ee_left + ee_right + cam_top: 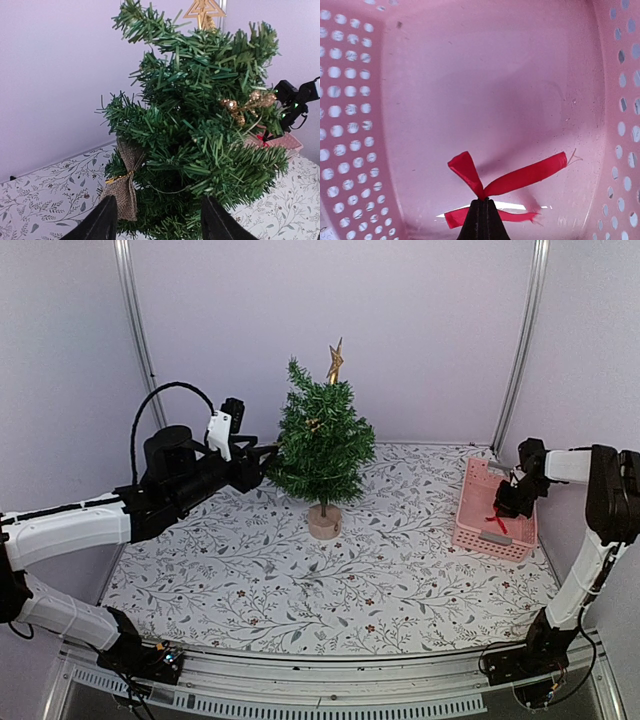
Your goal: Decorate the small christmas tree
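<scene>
- Small christmas tree (322,445) stands upright on its wood disc base at centre-back of the tabletop (240,580). It already carries a gold star (335,362), a gold bow (247,105) and a burlap bow (123,182).
- Right gripper (482,220) is down inside the pink basket (470,525), jaws pinched fully together on the knot of a red ribbon bow (520,177).
- Left gripper (160,225) is at the tree's left side, jaws partly open and holding nothing. The burlap bow hangs just beyond one finger.
- Step in hand, as judged: lifting the red bow out for hanging.
- Advice: rise straight up until the tails clear the basket wall, then travel to the tree.
- Aim for a bare branch on the tree's right side, well apart from the gold bow.
- Push the knot between the needles before releasing. Approach gently, since the light tree may tip.
</scene>
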Tool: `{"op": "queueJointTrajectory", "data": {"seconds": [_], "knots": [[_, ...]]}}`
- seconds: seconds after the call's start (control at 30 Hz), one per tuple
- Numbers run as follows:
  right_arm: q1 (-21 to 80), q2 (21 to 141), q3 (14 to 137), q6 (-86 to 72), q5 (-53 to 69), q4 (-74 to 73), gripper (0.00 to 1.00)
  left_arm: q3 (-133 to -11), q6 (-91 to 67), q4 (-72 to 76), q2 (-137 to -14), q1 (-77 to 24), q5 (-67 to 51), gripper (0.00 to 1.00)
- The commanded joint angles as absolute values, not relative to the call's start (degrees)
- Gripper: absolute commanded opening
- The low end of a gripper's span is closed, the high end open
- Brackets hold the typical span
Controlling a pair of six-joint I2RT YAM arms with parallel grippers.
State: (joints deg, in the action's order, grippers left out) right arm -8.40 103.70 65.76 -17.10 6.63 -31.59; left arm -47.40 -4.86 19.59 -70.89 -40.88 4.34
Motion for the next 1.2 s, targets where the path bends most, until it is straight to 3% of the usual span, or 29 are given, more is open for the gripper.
{"op": "queueJointTrajectory", "data": {"seconds": [0.0, 0.43, 0.77, 1.17], "knots": [[-8.67, 95.08, 69.74, -18.01, 12.60, -33.97, 0.00, -48.36, -6.73, 19.38, -71.29, -39.44, 4.57, 0.60], [-3.73, 86.80, 86.70, -22.59, 32.57, -39.60, 0.00, -46.31, -10.35, 20.72, -69.29, -37.04, 4.67, 0.62], [12.75, 85.54, 90.85, -39.45, 49.28, -25.00, 0.00, -46.41, -10.46, 20.30, -69.52, -36.09, 3.11, 0.61], [25.16, 91.48, 92.38, -47.20, 52.17, -15.96, 0.00, -45.60, -10.90, 20.02, -68.54, -35.97, 1.85, 0.60]]}}
